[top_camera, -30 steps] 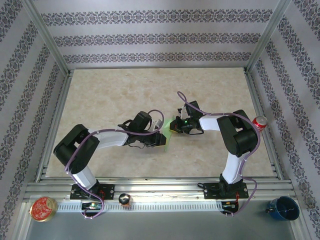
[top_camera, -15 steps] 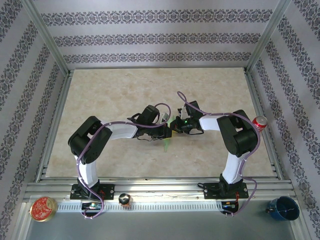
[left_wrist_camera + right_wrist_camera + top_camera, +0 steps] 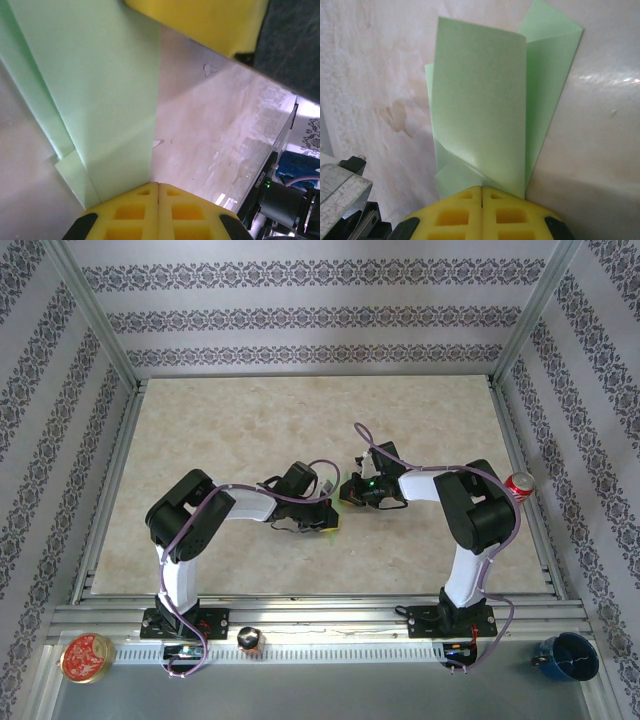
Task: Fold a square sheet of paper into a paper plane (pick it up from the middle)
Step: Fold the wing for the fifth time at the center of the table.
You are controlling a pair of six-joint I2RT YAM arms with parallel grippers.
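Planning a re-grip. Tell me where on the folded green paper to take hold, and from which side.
Pinch the folded paper on its layered edge, coming in edge-on along the sheet's plane, as the right gripper does, shut on it; the left gripper is shut just beside it. It is thin and flat, so only an edge likely fits between fingers.

From above, the green paper (image 3: 333, 529) is just a sliver under the left gripper (image 3: 326, 520). Left wrist: it runs off the top edge. Right wrist: its near end vanishes behind yellow pads (image 3: 455, 216).
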